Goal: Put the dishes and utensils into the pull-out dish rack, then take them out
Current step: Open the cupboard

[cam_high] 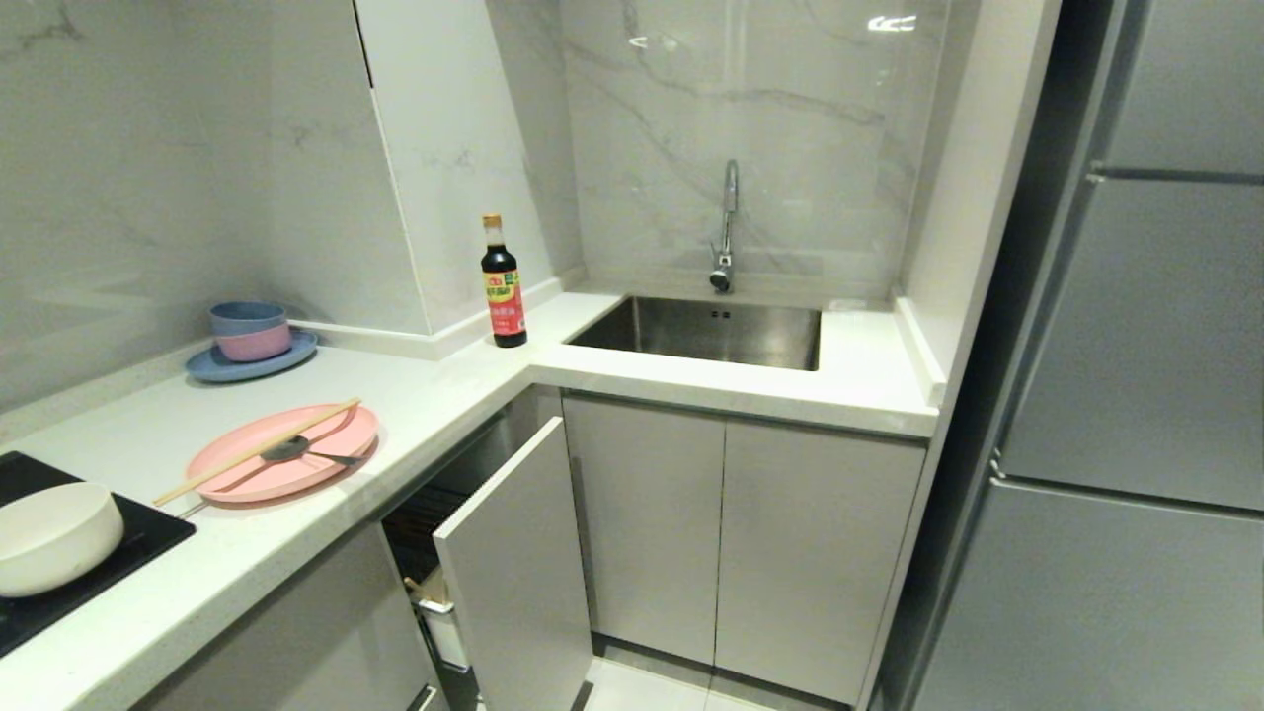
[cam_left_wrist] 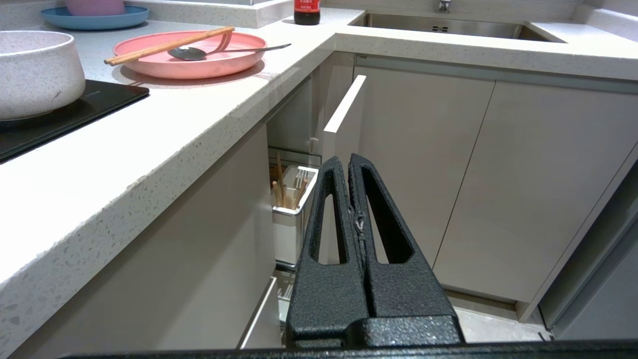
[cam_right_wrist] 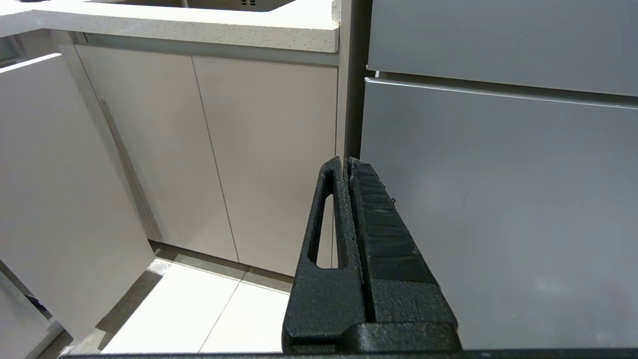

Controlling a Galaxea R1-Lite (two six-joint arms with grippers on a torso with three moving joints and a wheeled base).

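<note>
Right now the pink plate lies flat on the white counter, on the robot's left side. The chopsticks lie across the plate, with their long way running from the near-left end up to the far-right end. The dark spoon lies on the plate too, just beside the chopsticks, with its handle pointing off to the right. The cream bowl sits nearer, on a black cooktop.

Below the counter edge the dish rack is pulled part way out. Its white utensil cup shows behind the pale front panel, with some sticks already standing in it.

The left gripper hangs low in front of the rack, and its two fingers are pressed together with nothing between them. The dishes are up and to the left of it, so I think this arm is the nearer one. It would have to rise over the counter edge first.

The right gripper is also closed tight and empty, off by the grey fridge.

Farther back stand a blue plate with cups, a sauce bottle and the sink.
</note>
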